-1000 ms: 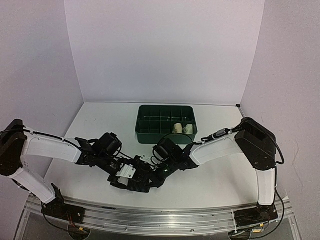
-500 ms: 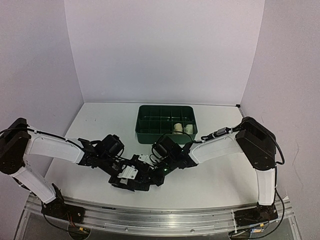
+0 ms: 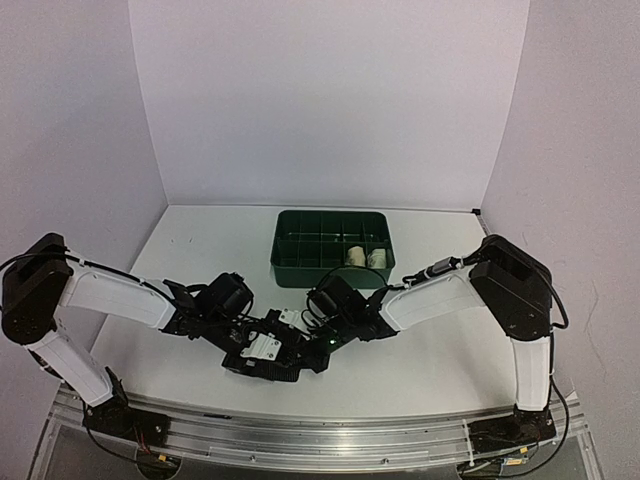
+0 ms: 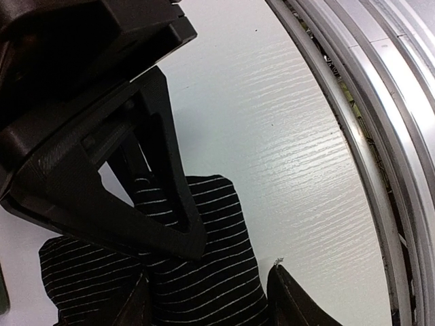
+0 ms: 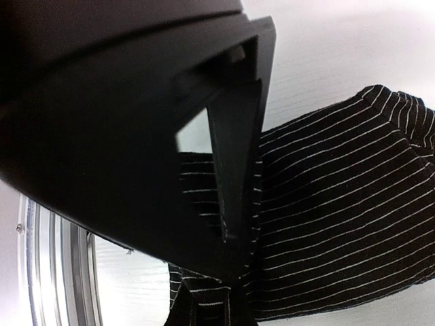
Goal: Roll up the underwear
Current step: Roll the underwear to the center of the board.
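Note:
The black underwear with fine stripes [image 3: 287,369] lies bunched on the white table near the front middle. My right gripper [image 5: 228,302] is shut on a fold of this cloth [image 5: 340,204], reaching in from the right [image 3: 313,345]. My left gripper [image 4: 211,299] comes from the left [image 3: 258,352]. Its fingers stand apart on either side of a thick fold of the striped cloth [image 4: 217,265], and a sliver of table shows beside the right fingertip [image 4: 289,295]. Each wrist view is half filled by the other gripper's black body. Two pale rolled garments [image 3: 366,257] sit in the green tray.
The dark green compartmented tray [image 3: 300,240] stands behind the grippers at mid table. The metal rail of the table's front edge [image 4: 380,136] runs close beside the cloth. White walls close the back and both sides.
My left gripper has slid a little to the right onto the striped cloth and its fingers have drawn closer together. The right gripper has kept its hold and barely moved.

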